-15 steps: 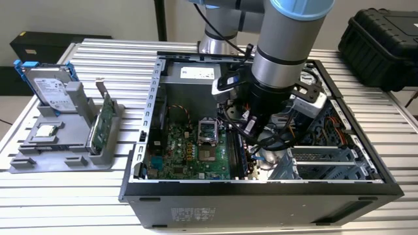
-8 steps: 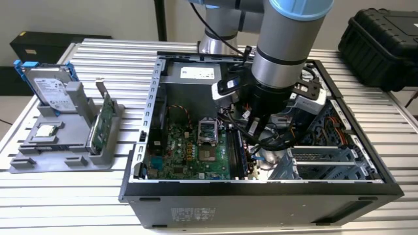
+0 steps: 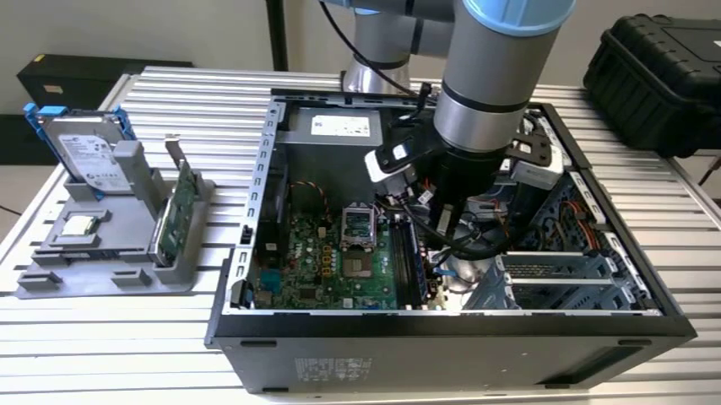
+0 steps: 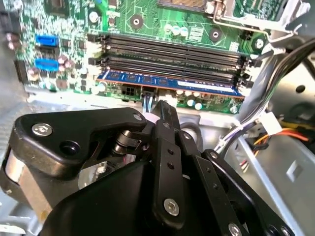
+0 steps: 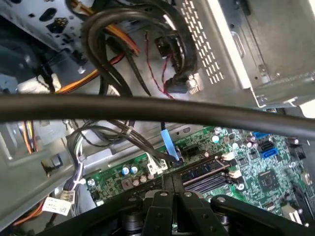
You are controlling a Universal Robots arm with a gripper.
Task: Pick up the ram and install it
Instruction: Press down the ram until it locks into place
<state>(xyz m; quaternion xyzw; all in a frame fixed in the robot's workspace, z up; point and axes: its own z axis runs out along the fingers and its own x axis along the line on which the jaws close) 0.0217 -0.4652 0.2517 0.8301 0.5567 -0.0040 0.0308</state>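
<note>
arm inside the open case – ram at the memory slots

in the second wrist view the ram (image 4: 167, 83) lies as a blue-edged stick across the middle of the frame, along the slot nearest the motherboard (image 4: 147, 19) edge, just past the tip of the gripper (image 4: 165, 110), whose fingers appear pinched together with nothing between them. in the exterior view the arm stands in the centre of the computer case (image 3: 259, 169), over the slots. i judge the stick set in its slot; seating it well calls for even, straight-down pressure along its length – whether the end latches have caught, i cannot tell.
</note>
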